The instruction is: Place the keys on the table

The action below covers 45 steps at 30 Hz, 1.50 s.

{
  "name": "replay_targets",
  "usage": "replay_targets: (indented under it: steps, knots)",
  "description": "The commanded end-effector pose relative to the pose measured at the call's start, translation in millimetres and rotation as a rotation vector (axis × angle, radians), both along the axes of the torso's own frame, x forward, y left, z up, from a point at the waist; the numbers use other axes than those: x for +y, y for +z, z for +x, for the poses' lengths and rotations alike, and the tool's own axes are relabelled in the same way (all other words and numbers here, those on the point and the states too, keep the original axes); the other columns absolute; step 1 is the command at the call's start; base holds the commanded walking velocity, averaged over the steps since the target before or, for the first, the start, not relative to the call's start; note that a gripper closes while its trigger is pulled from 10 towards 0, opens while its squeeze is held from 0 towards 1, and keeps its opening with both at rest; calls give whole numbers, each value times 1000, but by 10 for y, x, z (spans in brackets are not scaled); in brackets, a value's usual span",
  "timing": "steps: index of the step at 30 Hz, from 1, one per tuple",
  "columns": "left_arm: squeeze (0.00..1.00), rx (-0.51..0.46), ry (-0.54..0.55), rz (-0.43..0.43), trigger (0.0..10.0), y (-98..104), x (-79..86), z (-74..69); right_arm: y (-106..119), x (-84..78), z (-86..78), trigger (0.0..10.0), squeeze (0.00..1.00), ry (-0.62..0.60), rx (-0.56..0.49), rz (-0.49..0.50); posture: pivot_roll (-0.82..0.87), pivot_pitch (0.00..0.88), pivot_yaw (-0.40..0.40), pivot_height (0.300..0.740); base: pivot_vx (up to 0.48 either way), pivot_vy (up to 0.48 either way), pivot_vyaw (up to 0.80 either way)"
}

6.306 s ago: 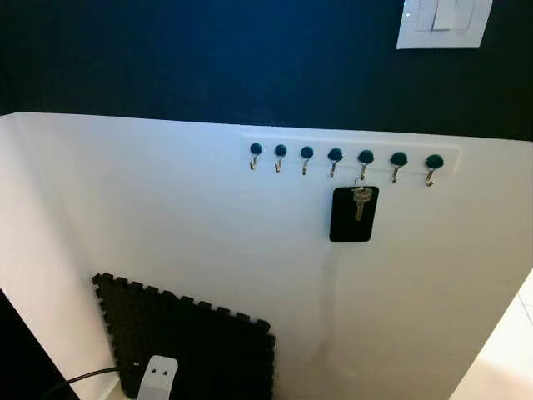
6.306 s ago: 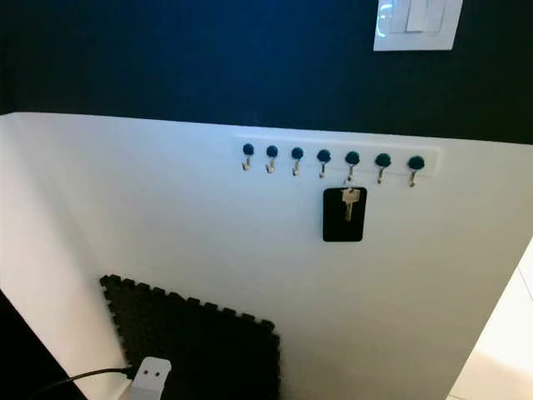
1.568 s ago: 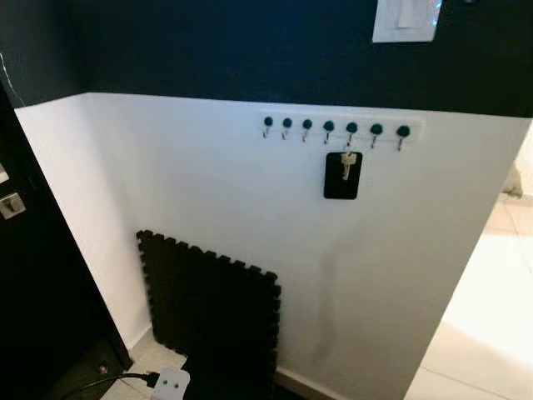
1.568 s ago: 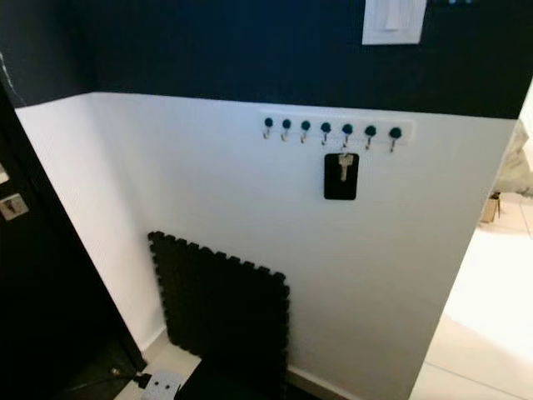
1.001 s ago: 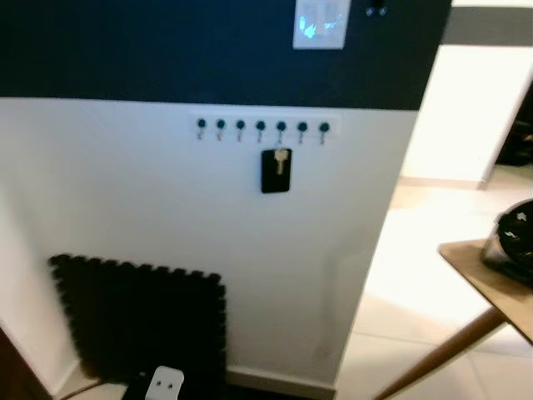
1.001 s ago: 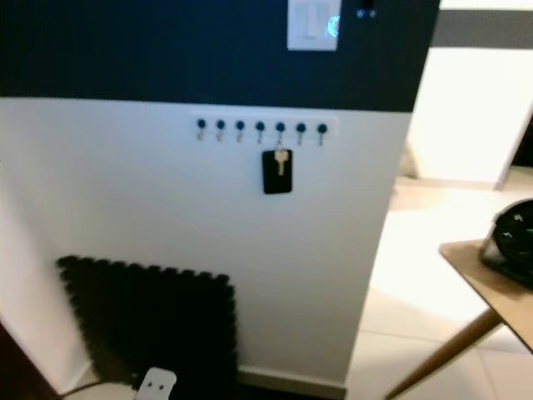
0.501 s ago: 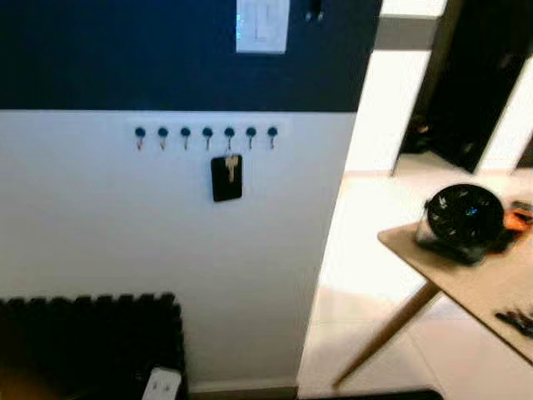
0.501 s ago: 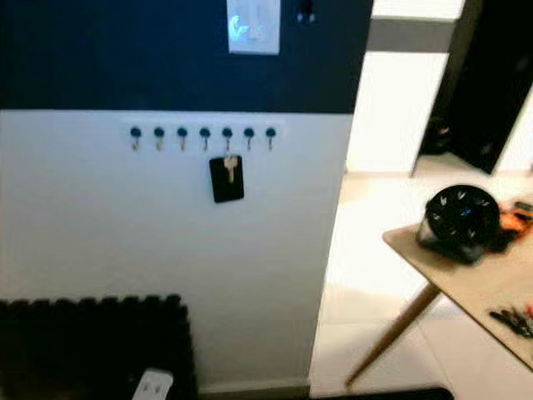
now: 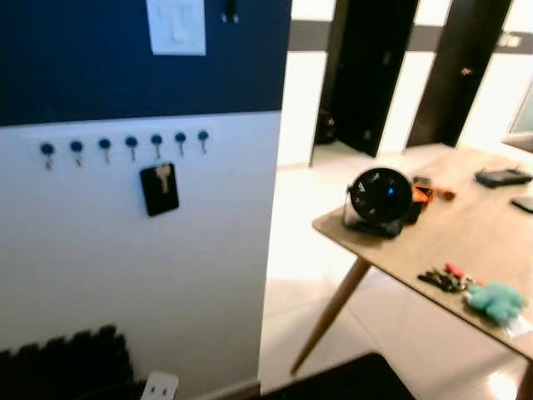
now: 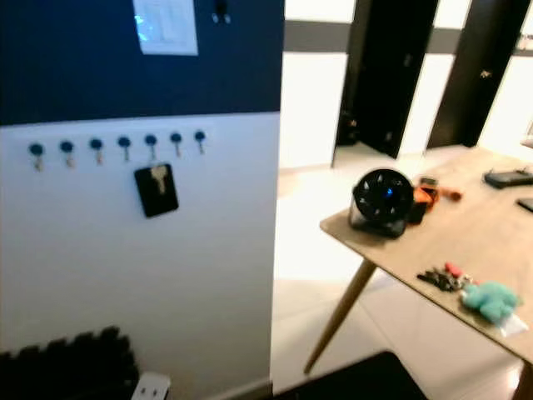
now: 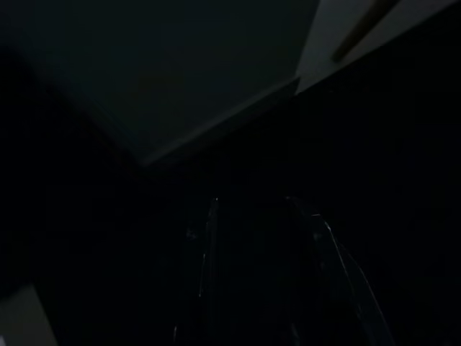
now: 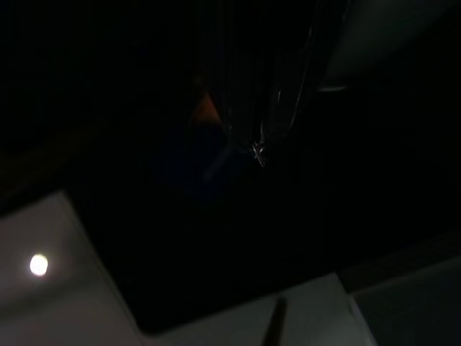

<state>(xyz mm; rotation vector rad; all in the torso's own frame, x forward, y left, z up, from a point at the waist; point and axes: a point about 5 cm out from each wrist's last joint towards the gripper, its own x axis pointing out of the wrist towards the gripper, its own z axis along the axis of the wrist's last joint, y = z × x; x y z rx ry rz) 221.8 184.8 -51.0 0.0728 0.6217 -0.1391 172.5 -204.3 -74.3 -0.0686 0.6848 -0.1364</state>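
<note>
A silver key with a black rectangular fob, the keys (image 9: pixel 159 187), hangs from a hook rail (image 9: pixel 125 143) on the white wall, well apart from the wooden table (image 9: pixel 466 242), which carries a black fan (image 9: pixel 380 200) and a teal plush (image 9: pixel 496 300). Both wrist views are too dark; I cannot tell how either gripper's jaws stand.

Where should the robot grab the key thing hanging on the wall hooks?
Probably by the black tag, pinching its flat sides from the front and a little below. It hangs loosely under one hook of the rack, so it would then be lifted up and off. The small key lies against the tag and looks too thin to pinch surely.
</note>
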Motion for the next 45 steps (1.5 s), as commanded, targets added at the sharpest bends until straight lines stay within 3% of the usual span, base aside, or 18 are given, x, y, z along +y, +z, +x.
replay_targets:
  steps: [1,31,45]
  knots:
    - [0,-1,0,-1,10000,14,19,21,10,-44,1,10000,0,-4,-3,-12,24,38,42,740,0,0,-800]
    - [0,-34,-3,-32,10000,38,1,29,4,-48,-9,10000,0,0,4,-14,24,40,40,740,0,0,-800]
    - [0,-46,47,-57,10000,39,21,19,12,-51,12,10000,0,12,3,-15,23,46,32,740,0,0,-800]
